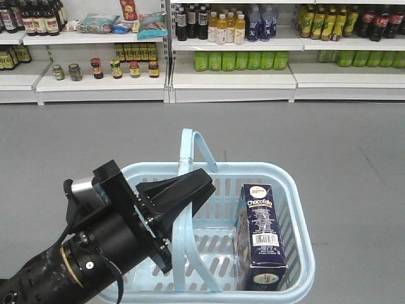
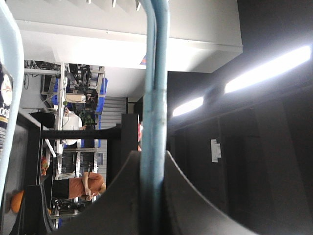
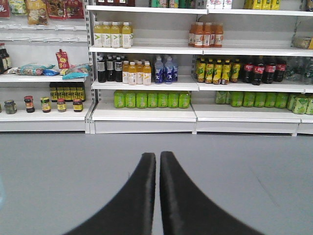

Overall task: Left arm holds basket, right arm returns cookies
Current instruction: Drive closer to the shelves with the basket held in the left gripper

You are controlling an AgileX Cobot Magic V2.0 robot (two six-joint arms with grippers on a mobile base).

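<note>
Basket (image 1: 297, 209) held up above the grey floor (image 1: 342, 139), from the front view. Light blue, slotted sides, hoop handle (image 1: 185, 152) standing up. Where are the cookies?

Inside the basket, against its right wall. The cookies (image 1: 261, 234) stand on end, leaning a little, barcode label facing us.

And the left arm (image 1: 107, 247)?

It comes in from the basket's near left corner. The left gripper (image 1: 201, 187) reaches over the rim and is clamped around the handle. Beyond the basket's far side stand shelves (image 1: 228, 82) of bottles and jars.

Does the left wrist view agree?

Yes. The handle (image 2: 155, 98) runs straight up the picture, pinched between the black fingers (image 2: 195, 205) of the left gripper (image 2: 154, 205). Off to the left, part of the basket's rim (image 2: 12, 73) shows with a sliver of the cookies (image 2: 4, 103) beside it.

And the right wrist view?

The right gripper (image 3: 157, 161) is over bare floor, facing the shelves (image 3: 146, 112). Its two fingers (image 3: 142, 196) are drawn together with only a hairline slit between them and nothing caught there. I can't tell from this view where it hangs relative to the basket.
</note>
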